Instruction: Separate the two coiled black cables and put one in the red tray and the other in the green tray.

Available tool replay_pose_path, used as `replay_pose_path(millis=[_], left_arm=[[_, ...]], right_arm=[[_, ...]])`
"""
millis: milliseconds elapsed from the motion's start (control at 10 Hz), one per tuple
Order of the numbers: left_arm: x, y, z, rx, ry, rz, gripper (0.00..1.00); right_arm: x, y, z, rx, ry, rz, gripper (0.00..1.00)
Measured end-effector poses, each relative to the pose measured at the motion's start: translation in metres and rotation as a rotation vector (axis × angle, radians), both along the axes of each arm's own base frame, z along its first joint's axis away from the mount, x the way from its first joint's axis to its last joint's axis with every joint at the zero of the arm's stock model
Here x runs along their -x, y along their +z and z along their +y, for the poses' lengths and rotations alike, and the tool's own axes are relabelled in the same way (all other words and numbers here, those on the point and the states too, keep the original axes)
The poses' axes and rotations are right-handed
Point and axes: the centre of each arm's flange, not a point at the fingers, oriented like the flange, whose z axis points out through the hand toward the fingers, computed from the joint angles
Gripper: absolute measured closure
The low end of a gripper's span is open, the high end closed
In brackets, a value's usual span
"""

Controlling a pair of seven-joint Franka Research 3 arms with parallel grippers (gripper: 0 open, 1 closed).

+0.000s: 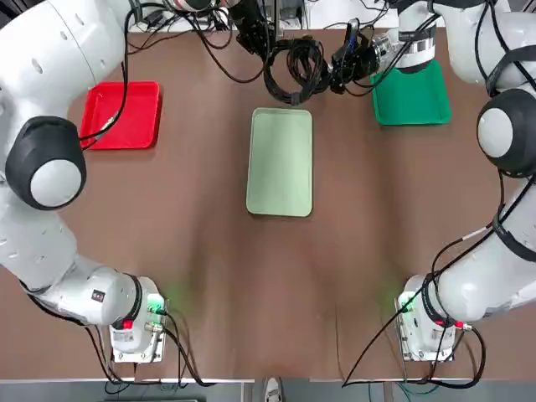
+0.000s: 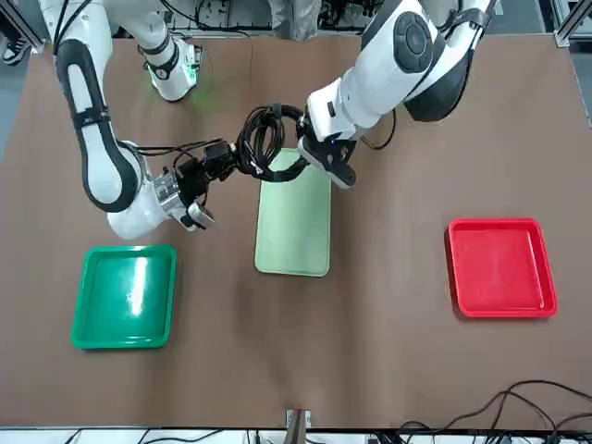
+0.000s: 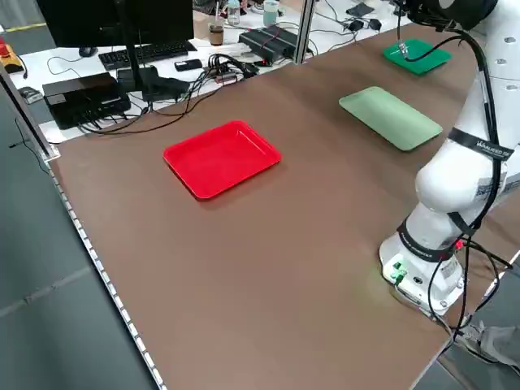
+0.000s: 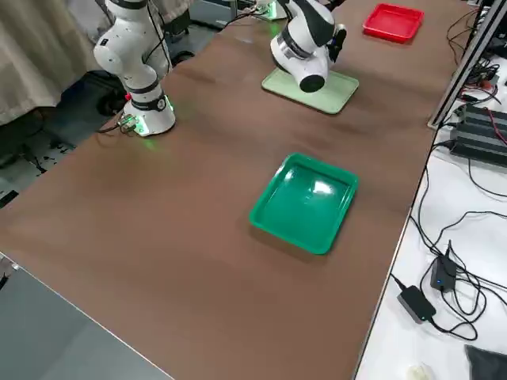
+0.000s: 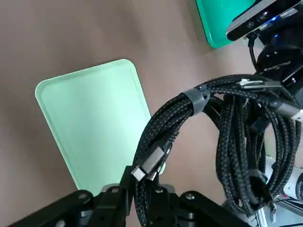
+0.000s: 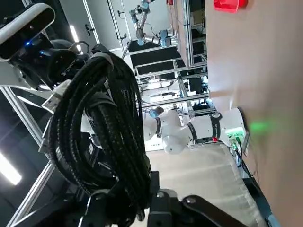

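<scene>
Two coiled black cables (image 1: 293, 71) hang together above the table's far middle, held between both grippers. My left gripper (image 1: 261, 46) is shut on one coil (image 5: 165, 127), which is bound with a grey band. My right gripper (image 1: 345, 65) is shut on the other coil (image 6: 104, 127), and the two coils (image 2: 264, 139) touch. The red tray (image 1: 121, 115) lies at the far left and the green tray (image 1: 410, 96) at the far right. Both trays hold nothing.
A longer pale mint-green tray (image 1: 280, 162) lies in the middle of the table, just below the hanging coils. Loose wires and boxes sit beyond the far edge (image 3: 162, 81). The arm bases (image 1: 134, 322) stand at the near corners.
</scene>
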Motion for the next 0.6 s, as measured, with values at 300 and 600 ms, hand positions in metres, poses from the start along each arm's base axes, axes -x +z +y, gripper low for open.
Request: replay_pose_path(millis=[300,600], left_arm=[[0.002,-0.001,-0.002,0.0,-0.005,0.003,0.84],[-0.001,-0.007,0.006,-0.03,-0.009,0.036,0.84]], right_arm=[[-0.006,0.002,-0.018,0.095,0.045,-0.022,0.81],[-0.029,0.025,-0.095,0.29,0.102,-0.033,0.81]])
